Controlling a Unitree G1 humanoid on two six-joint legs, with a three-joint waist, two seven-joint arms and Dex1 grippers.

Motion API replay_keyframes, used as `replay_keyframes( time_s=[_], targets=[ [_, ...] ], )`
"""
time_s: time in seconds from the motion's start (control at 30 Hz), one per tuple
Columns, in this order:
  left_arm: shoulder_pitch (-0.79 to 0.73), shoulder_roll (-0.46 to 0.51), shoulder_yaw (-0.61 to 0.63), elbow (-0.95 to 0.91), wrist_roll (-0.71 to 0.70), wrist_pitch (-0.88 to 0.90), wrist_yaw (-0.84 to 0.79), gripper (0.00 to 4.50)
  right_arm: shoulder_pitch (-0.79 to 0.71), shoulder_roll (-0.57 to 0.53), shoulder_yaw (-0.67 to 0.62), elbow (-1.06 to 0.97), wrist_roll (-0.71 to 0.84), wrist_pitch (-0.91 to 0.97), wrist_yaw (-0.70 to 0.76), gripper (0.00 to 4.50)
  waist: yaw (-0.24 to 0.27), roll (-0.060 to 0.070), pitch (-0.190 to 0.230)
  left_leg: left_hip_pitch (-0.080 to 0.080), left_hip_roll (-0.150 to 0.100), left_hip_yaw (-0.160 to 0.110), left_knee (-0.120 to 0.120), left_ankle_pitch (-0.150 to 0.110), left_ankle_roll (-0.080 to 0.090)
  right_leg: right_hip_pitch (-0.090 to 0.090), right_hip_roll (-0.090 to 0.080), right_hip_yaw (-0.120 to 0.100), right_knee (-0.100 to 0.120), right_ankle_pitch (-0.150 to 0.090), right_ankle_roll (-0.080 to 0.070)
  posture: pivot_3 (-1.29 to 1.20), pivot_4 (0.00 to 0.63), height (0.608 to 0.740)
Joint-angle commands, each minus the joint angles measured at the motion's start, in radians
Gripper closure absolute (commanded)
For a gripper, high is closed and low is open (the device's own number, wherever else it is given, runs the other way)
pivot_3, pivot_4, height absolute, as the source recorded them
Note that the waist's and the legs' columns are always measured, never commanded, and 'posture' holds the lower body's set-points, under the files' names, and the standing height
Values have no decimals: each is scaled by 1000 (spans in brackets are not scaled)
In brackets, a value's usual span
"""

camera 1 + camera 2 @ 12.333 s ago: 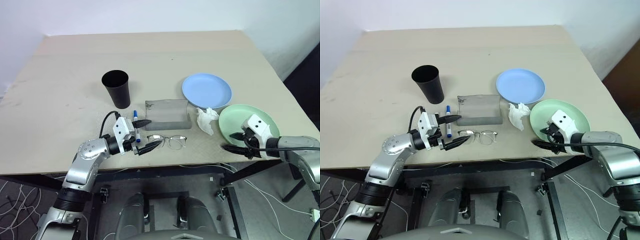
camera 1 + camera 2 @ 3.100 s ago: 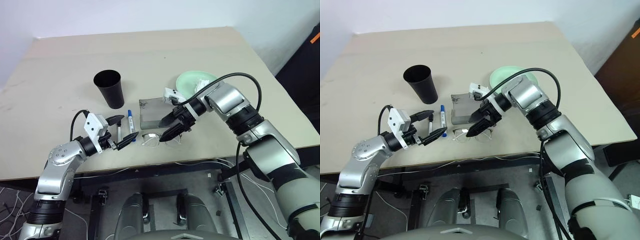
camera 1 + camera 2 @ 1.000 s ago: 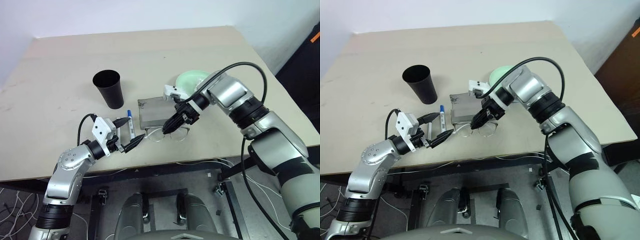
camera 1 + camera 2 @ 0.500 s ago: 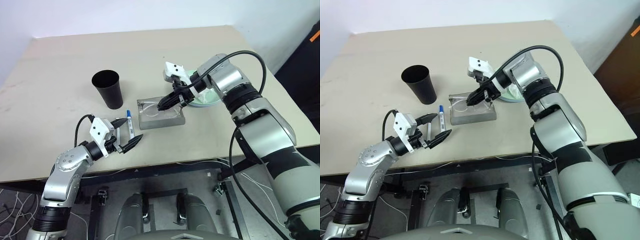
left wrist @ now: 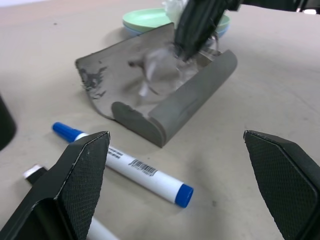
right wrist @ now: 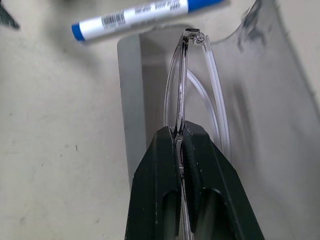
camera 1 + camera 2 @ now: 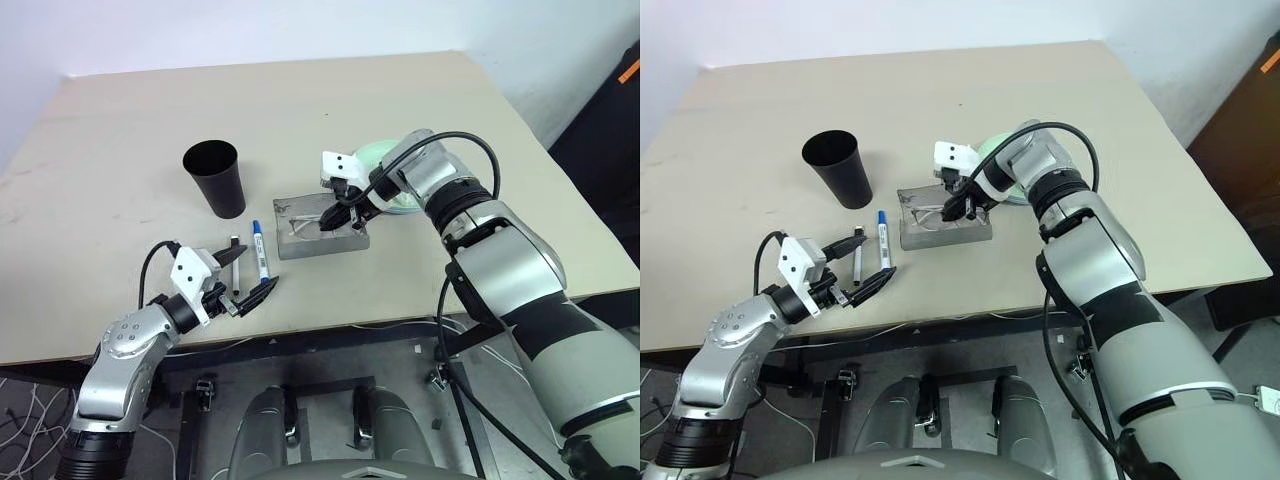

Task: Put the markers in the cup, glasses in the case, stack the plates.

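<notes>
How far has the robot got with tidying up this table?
Plates look done: the green plate sits stacked on the blue plate. In hand: the right gripper, jaws shut on the glasses, holds them over the open grey case. Left to do: both markers, the blue marker and the dark-ended marker, lie on the table beside the black cup. The left gripper is open near them.

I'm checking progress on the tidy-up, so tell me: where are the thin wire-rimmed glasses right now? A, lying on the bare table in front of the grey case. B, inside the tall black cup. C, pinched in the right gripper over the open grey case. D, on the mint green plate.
C: the right gripper is shut on the thin wire-rimmed glasses, holding them over the open grey case.
</notes>
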Motion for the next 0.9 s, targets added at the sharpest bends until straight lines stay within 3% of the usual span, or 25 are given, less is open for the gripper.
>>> replay_keyframes(
  time_s=[0.03,0.9],
  targets=[
    [10,-2,16,-28,1,-32,4,0,-11,22,-31,1,-25,5,13,4488,0,0,0,0,0,0,0,0,0,0,0,0,0,0,0,0,150,701],
    [-2,3,2,-50,-2,-14,29,0,-1,53,-109,1,-103,31,4,4488,0,0,0,0,0,0,0,0,0,-2,0,0,1,0,0,0,150,701]
  ],
)
